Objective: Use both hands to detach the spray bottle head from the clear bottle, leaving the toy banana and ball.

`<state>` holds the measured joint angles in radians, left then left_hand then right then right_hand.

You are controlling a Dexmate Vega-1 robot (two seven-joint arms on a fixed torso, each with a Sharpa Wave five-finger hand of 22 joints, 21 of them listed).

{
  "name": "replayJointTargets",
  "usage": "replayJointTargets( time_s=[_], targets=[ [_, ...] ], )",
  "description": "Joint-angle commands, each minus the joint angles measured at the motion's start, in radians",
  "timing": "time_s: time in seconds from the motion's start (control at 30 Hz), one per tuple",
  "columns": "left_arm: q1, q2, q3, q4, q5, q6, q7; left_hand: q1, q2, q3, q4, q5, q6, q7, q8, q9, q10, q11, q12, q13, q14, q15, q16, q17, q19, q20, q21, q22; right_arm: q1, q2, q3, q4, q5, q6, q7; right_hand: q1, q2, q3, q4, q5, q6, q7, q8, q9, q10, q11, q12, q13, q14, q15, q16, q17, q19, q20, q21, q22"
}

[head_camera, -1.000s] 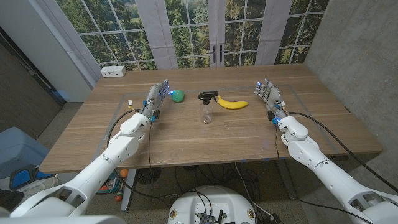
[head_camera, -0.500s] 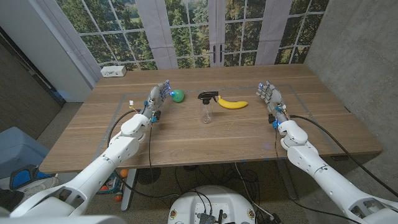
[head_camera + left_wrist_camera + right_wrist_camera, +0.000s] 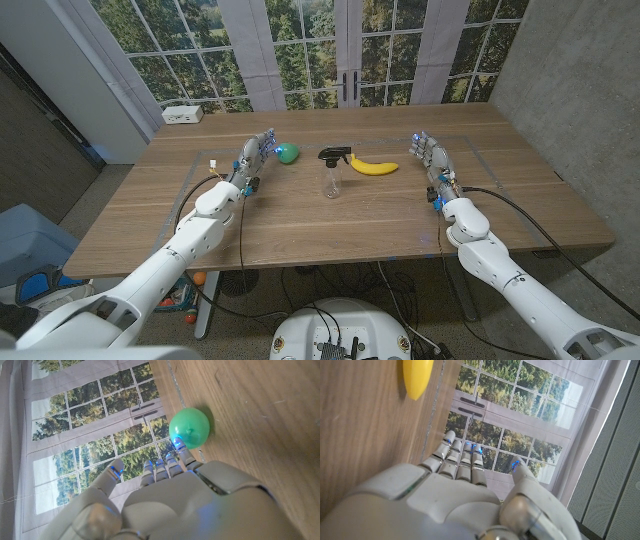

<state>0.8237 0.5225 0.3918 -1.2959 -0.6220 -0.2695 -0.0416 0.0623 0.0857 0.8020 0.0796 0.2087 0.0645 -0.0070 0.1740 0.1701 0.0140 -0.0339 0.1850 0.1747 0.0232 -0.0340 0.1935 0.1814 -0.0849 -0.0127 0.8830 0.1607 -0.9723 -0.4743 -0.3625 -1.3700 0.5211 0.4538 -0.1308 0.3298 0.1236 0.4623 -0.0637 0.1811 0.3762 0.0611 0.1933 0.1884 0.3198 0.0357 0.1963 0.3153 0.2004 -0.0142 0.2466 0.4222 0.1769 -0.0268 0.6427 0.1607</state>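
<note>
The small clear plastic bottle [image 3: 332, 183] stands upright near the middle of the wooden table [image 3: 300, 230], its black trigger spray head [image 3: 334, 155] seated on the neck and not yet detached. Taking the bottle as the centre of the clock, with twelve toward the windows, the yellow toy banana [image 3: 373, 166] lies at about one o'clock, just beside the spray head, and the green ball [image 3: 287, 153] sits at about ten o'clock, a little farther off. Neither toy blocks a sideways approach to the bottle, which suits a task that wants them left alone. The left hand [image 3: 254, 155] is raised at about nine to ten o'clock, close beside the ball; in the left wrist view its fingertips [image 3: 176, 456] reach toward the ball's near side, though whether they touch it cannot be told. That hand grasps nothing, fingers extended. The right hand [image 3: 429, 155] is up at about three o'clock, well clear of the banana and likewise empty, fingers straight and side by side in the right wrist view. The two hands flank the bottle from either side — a sensible stance, judging by the task, for one to steady the body while the other works the head loose.
</note>
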Motion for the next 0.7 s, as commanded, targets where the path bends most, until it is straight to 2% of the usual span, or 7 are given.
replayJointTargets(
  time_s=[0.03, 0.3, 0.7],
  targets=[
    [-0.017, 0.001, 0.004, 0.022, 0.006, -0.013, -0.018, 0.002, 0.064, 0.001, -0.009, 0.005, 0.009, -0.006, 0.005, 0.002, -0.001, -0.006, 0.006, 0.002, 0.004, -0.009, 0.004, 0.002, 0.005, -0.001, -0.007, 0.003, -0.026, 0.000, -0.016, -0.043, -0.076, 0.004, -0.069, 0.013, 0.003, 0.004, -0.018, 0.004, 0.000, 0.008, 0.004, 0.004, 0.007, 0.005, 0.007, 0.000, 0.007, 0.003, -0.003, -0.001, 0.011, 0.000, -0.009, 0.004],
    [-0.031, -0.006, 0.005, 0.050, -0.003, -0.019, -0.044, 0.002, 0.063, 0.001, -0.011, 0.004, 0.009, -0.007, 0.005, 0.002, -0.001, -0.006, 0.006, 0.002, 0.003, -0.011, 0.004, 0.001, 0.008, 0.000, -0.011, 0.003, -0.047, -0.007, -0.028, -0.093, -0.132, -0.011, -0.114, 0.021, 0.004, 0.005, -0.032, 0.006, -0.002, 0.010, 0.004, 0.004, 0.006, 0.006, 0.007, -0.005, 0.009, 0.006, -0.003, -0.006, 0.017, 0.003, -0.016, 0.005],
    [-0.057, -0.017, 0.014, 0.083, -0.004, -0.028, -0.076, 0.000, 0.062, 0.001, -0.012, 0.004, 0.008, -0.006, 0.005, 0.002, -0.001, -0.005, 0.006, 0.002, 0.003, -0.010, 0.003, 0.001, 0.011, 0.000, -0.017, 0.003, -0.078, -0.023, -0.040, -0.146, -0.159, -0.045, -0.128, 0.026, 0.005, 0.000, -0.051, 0.006, -0.006, 0.013, 0.004, 0.004, 0.007, 0.010, 0.008, -0.013, 0.011, 0.009, -0.001, -0.014, 0.027, 0.005, -0.034, 0.005]
  ],
)
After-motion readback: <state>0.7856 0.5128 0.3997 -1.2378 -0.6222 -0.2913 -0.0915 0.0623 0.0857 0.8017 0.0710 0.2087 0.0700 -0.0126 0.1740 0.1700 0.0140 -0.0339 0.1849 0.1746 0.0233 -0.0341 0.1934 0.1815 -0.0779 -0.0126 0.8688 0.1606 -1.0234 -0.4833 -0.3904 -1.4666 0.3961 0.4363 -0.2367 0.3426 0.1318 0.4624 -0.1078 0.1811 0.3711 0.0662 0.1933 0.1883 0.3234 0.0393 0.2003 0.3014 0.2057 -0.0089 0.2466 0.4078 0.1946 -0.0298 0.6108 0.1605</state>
